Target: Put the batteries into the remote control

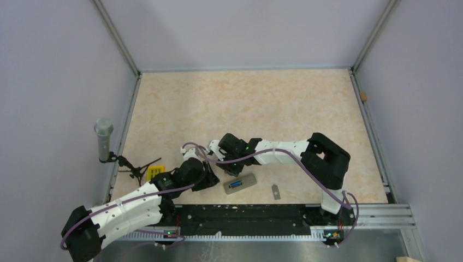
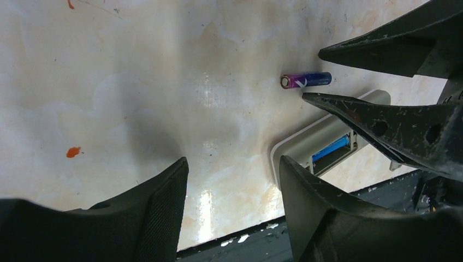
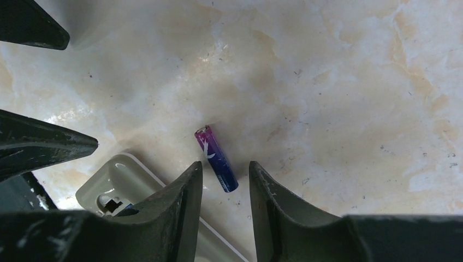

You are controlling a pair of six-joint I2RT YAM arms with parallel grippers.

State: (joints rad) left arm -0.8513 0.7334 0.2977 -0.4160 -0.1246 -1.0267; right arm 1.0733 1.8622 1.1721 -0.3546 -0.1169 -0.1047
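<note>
The remote control (image 1: 240, 184) lies grey back up near the front edge, its compartment open with one blue battery (image 2: 330, 148) inside. It also shows in the right wrist view (image 3: 117, 185). The second battery (image 3: 217, 158) lies loose on the table beside the remote's end, and it also shows in the left wrist view (image 2: 306, 80). My right gripper (image 3: 225, 169) is open, and its fingers straddle the near end of this battery without touching it. My left gripper (image 2: 235, 169) is open and empty just left of the remote. In the top view both grippers (image 1: 213, 179) (image 1: 220, 162) hide the loose battery.
The small grey cover piece (image 1: 276, 191) lies right of the remote. A yellow block (image 1: 154, 174) and a black stand with a grey cylinder (image 1: 103, 139) are at the left wall. The black front rail (image 1: 245, 214) runs close in front of the remote.
</note>
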